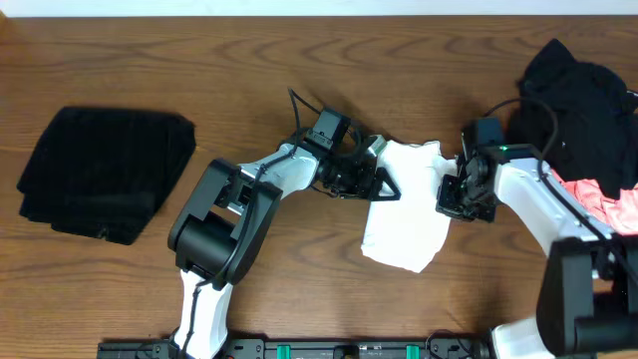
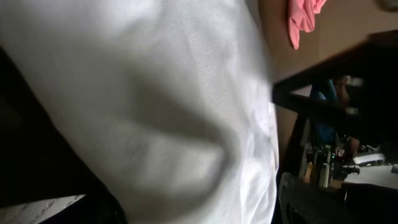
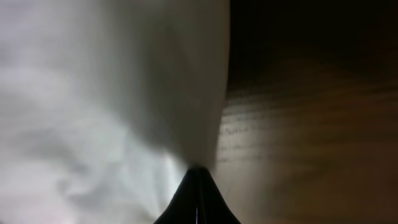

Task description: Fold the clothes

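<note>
The white T-shirt (image 1: 404,214) lies bunched at mid-table between my two grippers, with no print showing. My left gripper (image 1: 377,179) is at the shirt's upper left edge. In the left wrist view the white fabric (image 2: 161,106) fills the middle of the frame, with the black jaws showing on either side, and the gripper is open. My right gripper (image 1: 454,196) is at the shirt's right edge. In the right wrist view its fingers (image 3: 198,174) are pressed together in a point on the edge of the white fabric (image 3: 99,106).
A folded black garment (image 1: 105,175) lies at the far left. A black heap (image 1: 578,105) and a pink garment (image 1: 620,206) sit at the right edge, behind my right arm. The pink one also shows in the left wrist view (image 2: 301,18). The table is brown wood (image 1: 299,289).
</note>
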